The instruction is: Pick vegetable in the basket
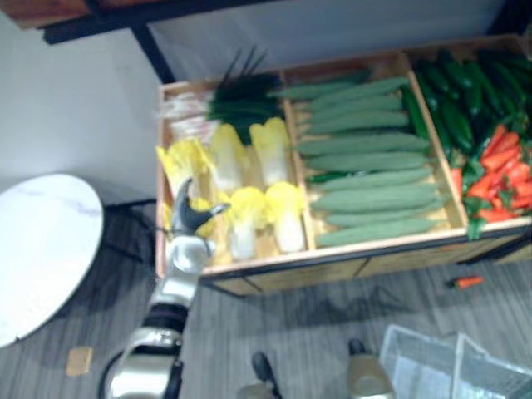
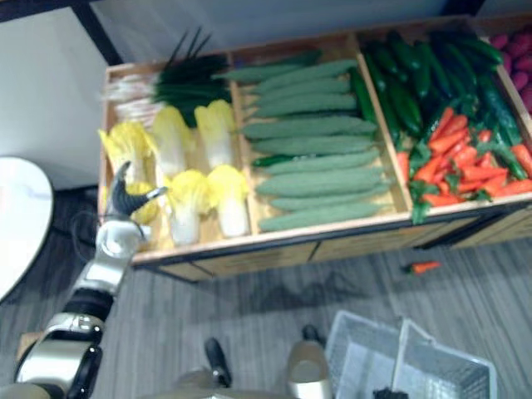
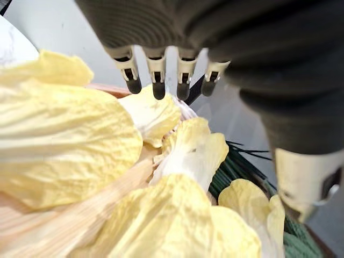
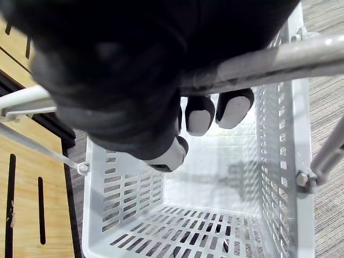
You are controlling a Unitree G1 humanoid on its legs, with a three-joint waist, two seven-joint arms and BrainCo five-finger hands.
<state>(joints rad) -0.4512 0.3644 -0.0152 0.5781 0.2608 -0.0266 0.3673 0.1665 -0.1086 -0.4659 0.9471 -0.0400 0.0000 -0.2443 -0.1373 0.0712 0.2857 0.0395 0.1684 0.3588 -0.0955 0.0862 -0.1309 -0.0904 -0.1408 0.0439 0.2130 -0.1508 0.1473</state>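
Produce stand and basket. A wooden stand (image 1: pixel 249 268) is split into compartments. The left one holds pale yellow cabbages (image 1: pixel 270 150) with dark green leafy stalks (image 1: pixel 243 98) behind them, the middle one holds long light green cucumbers (image 1: pixel 374 158), and the right one holds dark green vegetables (image 2: pixel 399 87) and red chillies (image 2: pixel 455 170). One more red chilli (image 1: pixel 468 282) lies on the floor in front of the stand. The left hand (image 1: pixel 191 219) is over the front left corner of the cabbage compartment, just above the cabbages. Its fingers (image 3: pixel 156 72) are straight, its thumb is apart, and it holds nothing. The right hand (image 4: pixel 123 80) has its fingers (image 4: pixel 200 114) curled round the metal handle (image 4: pixel 263 60) of the white slatted basket (image 2: pixel 366 353), which is low on the robot's right, in front of the stand. A round white tabletop (image 1: pixel 41 245) stands to the left.
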